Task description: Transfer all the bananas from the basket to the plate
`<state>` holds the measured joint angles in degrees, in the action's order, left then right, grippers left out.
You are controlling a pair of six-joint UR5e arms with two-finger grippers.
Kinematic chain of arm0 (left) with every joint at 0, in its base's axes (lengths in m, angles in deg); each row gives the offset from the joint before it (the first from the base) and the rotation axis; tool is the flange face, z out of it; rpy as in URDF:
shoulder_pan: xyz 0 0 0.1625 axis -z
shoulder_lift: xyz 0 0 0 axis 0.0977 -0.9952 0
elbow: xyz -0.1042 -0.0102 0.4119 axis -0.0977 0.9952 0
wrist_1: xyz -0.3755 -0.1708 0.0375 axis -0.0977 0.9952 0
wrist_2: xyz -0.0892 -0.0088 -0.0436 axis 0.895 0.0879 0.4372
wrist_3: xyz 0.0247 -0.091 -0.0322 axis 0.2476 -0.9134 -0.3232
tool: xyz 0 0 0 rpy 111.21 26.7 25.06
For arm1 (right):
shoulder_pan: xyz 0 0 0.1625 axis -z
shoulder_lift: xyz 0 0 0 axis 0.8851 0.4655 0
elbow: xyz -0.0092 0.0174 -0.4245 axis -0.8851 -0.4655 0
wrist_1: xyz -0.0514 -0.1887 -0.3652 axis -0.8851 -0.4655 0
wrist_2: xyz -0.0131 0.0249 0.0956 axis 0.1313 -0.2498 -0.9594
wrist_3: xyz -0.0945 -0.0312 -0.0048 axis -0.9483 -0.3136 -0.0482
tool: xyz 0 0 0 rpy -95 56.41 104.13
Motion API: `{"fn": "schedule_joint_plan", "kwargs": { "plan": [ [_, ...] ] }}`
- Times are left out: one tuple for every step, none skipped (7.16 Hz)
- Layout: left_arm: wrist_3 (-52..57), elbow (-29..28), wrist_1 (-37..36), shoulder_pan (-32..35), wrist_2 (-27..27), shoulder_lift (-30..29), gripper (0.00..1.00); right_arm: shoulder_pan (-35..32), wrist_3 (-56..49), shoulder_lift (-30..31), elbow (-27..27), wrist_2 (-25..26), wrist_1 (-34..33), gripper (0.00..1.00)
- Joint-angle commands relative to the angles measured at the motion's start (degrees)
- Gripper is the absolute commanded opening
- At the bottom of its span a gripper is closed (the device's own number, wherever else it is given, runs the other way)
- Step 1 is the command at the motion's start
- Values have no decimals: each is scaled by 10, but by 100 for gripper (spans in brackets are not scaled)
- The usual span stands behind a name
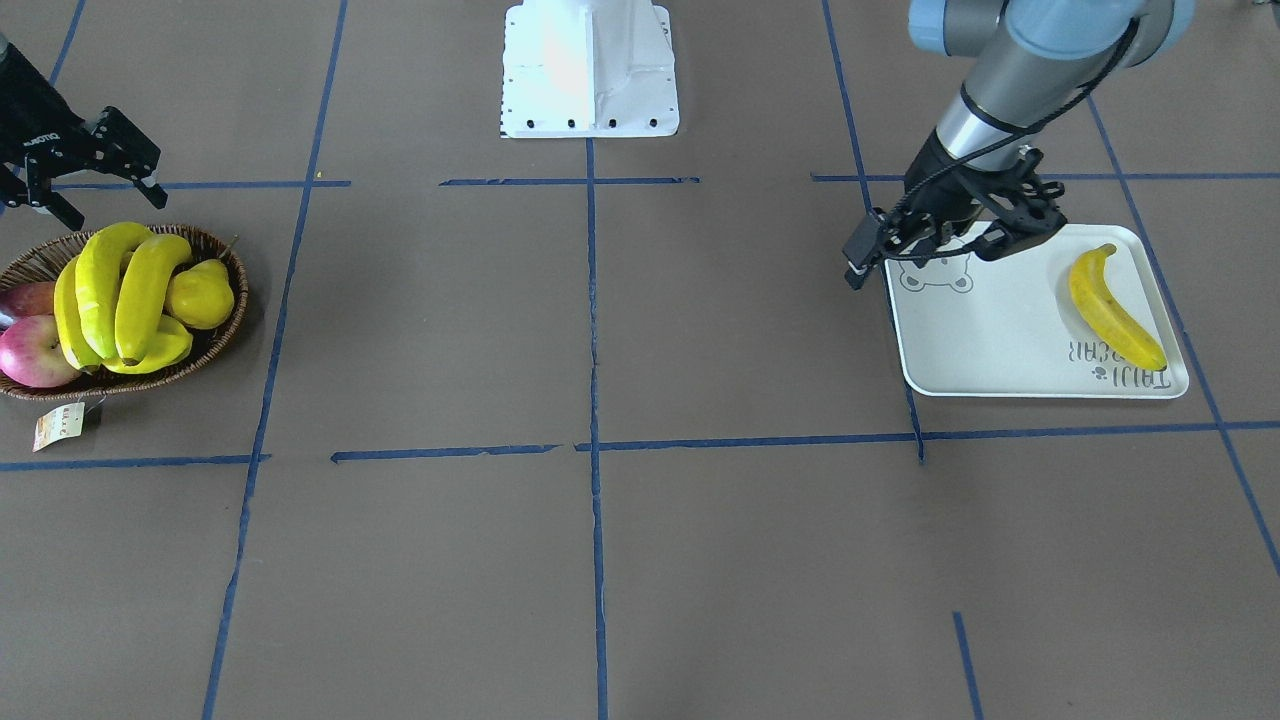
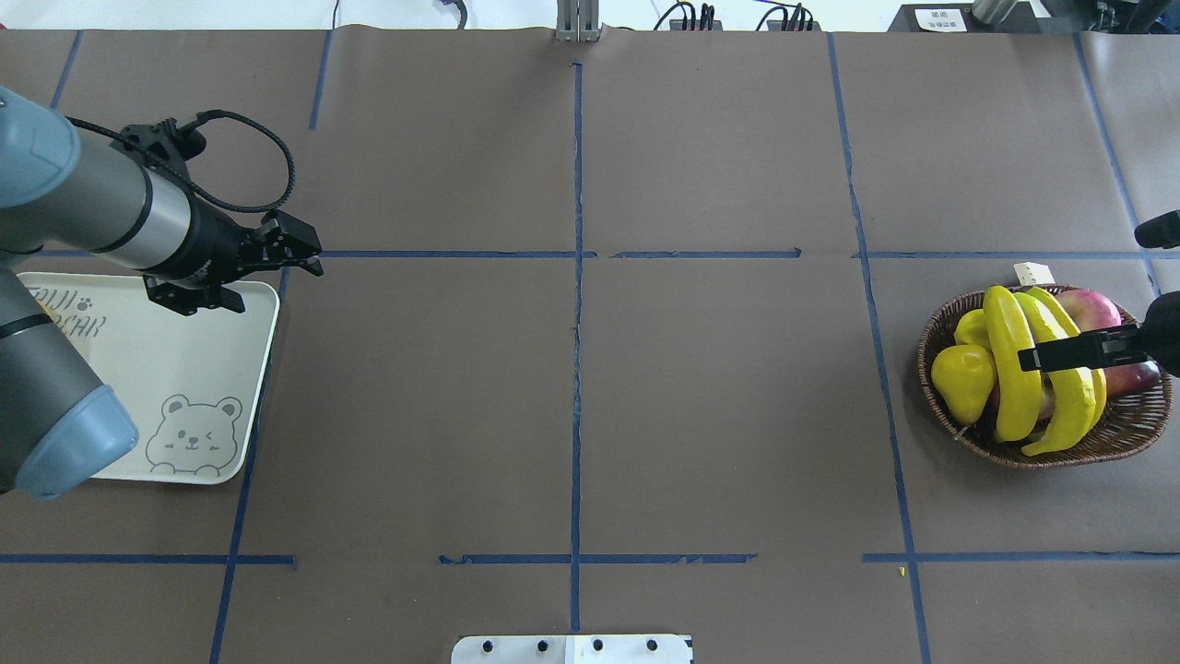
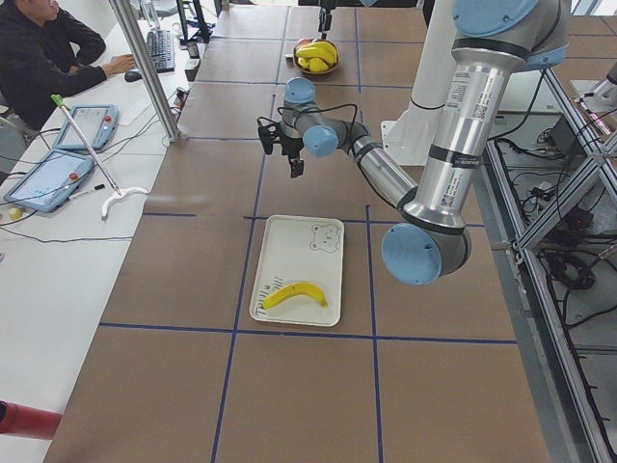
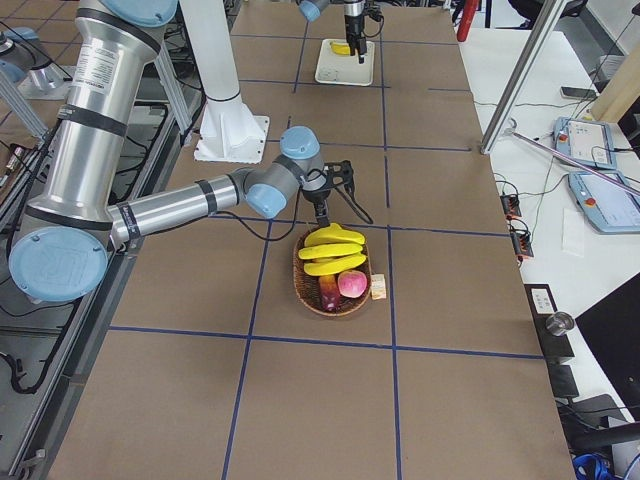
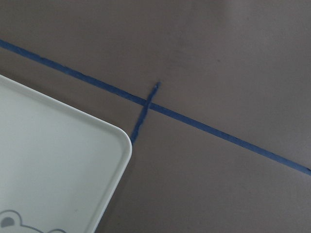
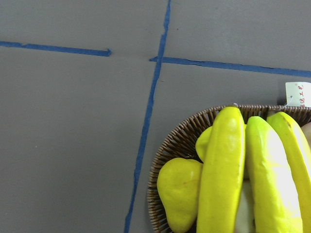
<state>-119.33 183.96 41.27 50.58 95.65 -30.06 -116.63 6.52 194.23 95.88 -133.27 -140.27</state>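
Note:
One banana lies on the plate at its lettered end; the left arm hides it in the overhead view. My left gripper hangs open and empty near the plate's inner edge. The other bananas are piled in the basket, which the overhead view shows at the right. My right gripper hovers open just over the basket's robot-side rim, nothing between its fingers. In the right wrist view the bananas fill the lower right corner.
A yellow pear and a red apple share the basket, and a paper tag lies beside it. Blue tape lines cross the brown table. The white robot base stands mid-table. A person sits at a side desk.

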Motion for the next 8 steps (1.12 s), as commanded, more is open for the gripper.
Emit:
{"fn": "schedule_joint_plan", "kwargs": {
  "plan": [
    [-26,-4,0,-36,-28,-14,100,-7,5,6,-56,-14,29,97],
    [-26,-3,0,-37,-28,-14,100,-7,2,4,-73,-15,30,97],
    [-26,-3,-1,-37,-28,-14,100,-8,2,9,-77,-22,30,97],
    [-26,-3,-1,-38,-28,-18,100,-8,-1,9,-84,-22,31,96],
    [-26,-4,-1,-38,-28,-23,100,-7,-2,8,-90,-23,31,93],
    [-26,-5,-1,-38,-27,-22,100,-7,-1,8,-91,-29,32,85],
    [-27,-6,-1,-38,-27,-23,100,-7,-2,8,-94,-31,32,79],
    [-27,-8,-1,-38,-27,-25,100,-7,-2,8,-96,-31,32,75]
  ]
}}
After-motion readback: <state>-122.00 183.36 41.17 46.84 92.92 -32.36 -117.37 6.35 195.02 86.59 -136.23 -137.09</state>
